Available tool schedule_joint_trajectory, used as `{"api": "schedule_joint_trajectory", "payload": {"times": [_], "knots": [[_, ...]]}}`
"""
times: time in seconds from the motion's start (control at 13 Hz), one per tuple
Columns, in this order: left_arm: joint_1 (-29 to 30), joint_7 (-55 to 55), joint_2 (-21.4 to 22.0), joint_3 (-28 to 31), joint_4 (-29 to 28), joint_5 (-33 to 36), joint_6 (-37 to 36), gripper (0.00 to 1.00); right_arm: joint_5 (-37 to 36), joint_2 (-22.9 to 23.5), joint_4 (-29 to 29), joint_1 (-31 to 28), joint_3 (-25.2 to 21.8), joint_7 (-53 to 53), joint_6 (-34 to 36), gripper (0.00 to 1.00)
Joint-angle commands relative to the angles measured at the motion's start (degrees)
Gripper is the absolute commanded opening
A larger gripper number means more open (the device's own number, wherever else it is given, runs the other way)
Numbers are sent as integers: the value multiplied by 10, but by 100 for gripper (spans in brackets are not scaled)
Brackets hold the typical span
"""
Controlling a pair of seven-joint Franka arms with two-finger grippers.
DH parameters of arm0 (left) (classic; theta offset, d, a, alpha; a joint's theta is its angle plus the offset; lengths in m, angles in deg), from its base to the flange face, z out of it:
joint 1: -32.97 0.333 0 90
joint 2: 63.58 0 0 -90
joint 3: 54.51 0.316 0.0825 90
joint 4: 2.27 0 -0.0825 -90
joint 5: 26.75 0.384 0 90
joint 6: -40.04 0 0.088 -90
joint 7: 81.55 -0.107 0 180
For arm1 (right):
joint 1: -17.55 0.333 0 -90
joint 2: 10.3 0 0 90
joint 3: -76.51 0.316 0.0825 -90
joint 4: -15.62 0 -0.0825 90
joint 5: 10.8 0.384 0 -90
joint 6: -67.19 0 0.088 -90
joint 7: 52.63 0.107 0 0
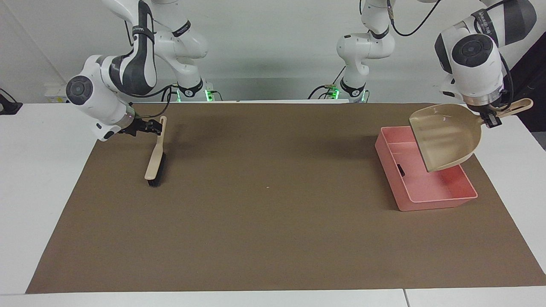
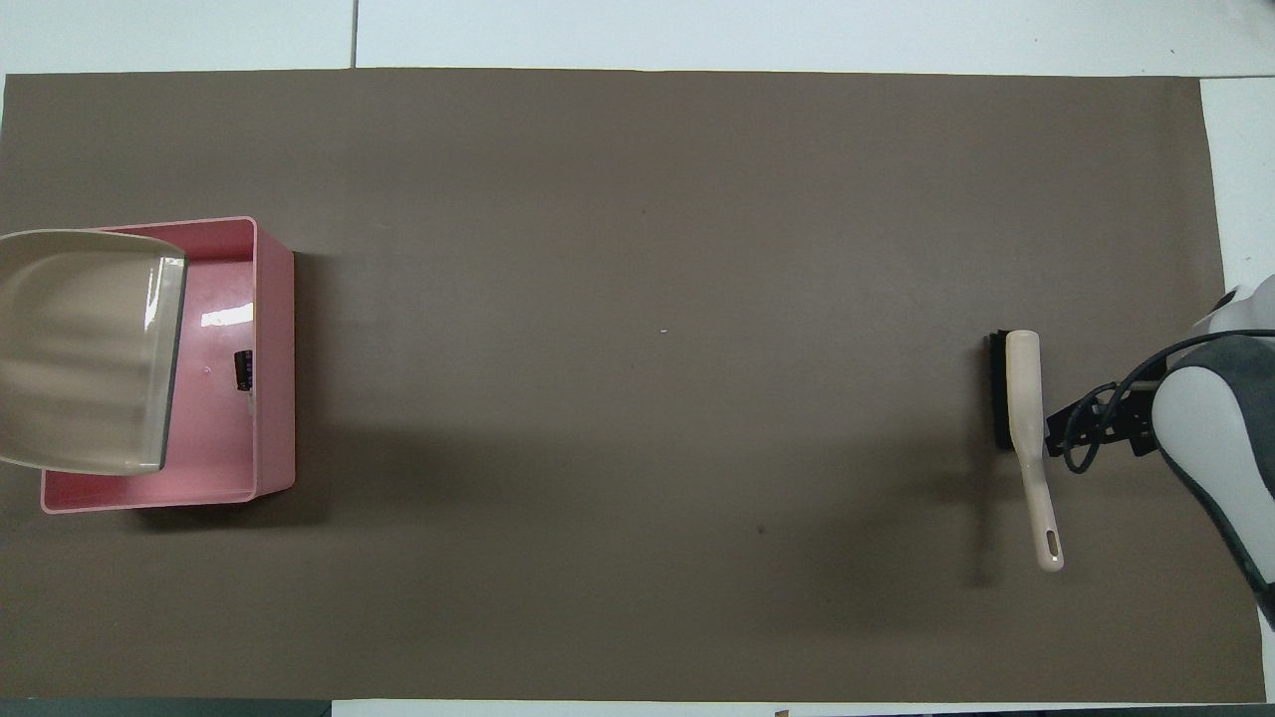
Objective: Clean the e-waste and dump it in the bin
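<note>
e-waste (image 1: pixel 401 169): a small dark piece lying in the bin against the wall toward the right arm's end of the table; a pale sliver shows just beside it in the overhead view (image 2: pixel 244 370), too small to identify.
bin (image 1: pixel 443 200): shallow pink plastic tray with a rim, on the brown mat (image 1: pixel 273 221) at the left arm's end of the table.
dustpan (image 1: pixel 445 136): beige, handled, raised and tilted over the bin, mouth facing down into it.
left gripper (image 1: pixel 490 118): pinched on the dustpan's handle, up over the bin's edge.
brush (image 1: pixel 155 161): beige handle, black bristles, lying on the mat at the right arm's end.
right gripper (image 1: pixel 154 127): fingers spread, just beside the brush handle, not gripping it.
</note>
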State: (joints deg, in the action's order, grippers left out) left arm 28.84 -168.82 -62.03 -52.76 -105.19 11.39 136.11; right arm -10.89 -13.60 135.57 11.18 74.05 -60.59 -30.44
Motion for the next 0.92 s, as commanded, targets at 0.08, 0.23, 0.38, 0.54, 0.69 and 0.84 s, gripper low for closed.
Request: {"api": "schedule_joint_trajectory", "payload": {"times": [0.08, 0.23, 0.38, 0.54, 0.69, 0.84], "knots": [[-51, -5, 9, 4, -24, -75, 12, 1, -4, -28, -67, 8, 6, 14, 17, 99], [-103, 62, 1, 4, -48, -96, 15, 0, -4, -56, -94, 8, 6, 13, 17, 99], [-148, 110, -16, 4, -67, -118, 17, 0, -4, -53, -135, 10, 14, 20, 18, 99], [-190, 168, -52, 5, -67, -165, 27, 0, -6, -36, -209, 9, 28, 30, 54, 99], [-223, 212, -83, 4, -70, -187, 52, 0, -3, 10, -327, 9, 28, 30, 154, 99], [-240, 241, -99, 4, -83, -218, 93, 0, -11, 9, -318, 2, 27, 33, 156, 99]]}}
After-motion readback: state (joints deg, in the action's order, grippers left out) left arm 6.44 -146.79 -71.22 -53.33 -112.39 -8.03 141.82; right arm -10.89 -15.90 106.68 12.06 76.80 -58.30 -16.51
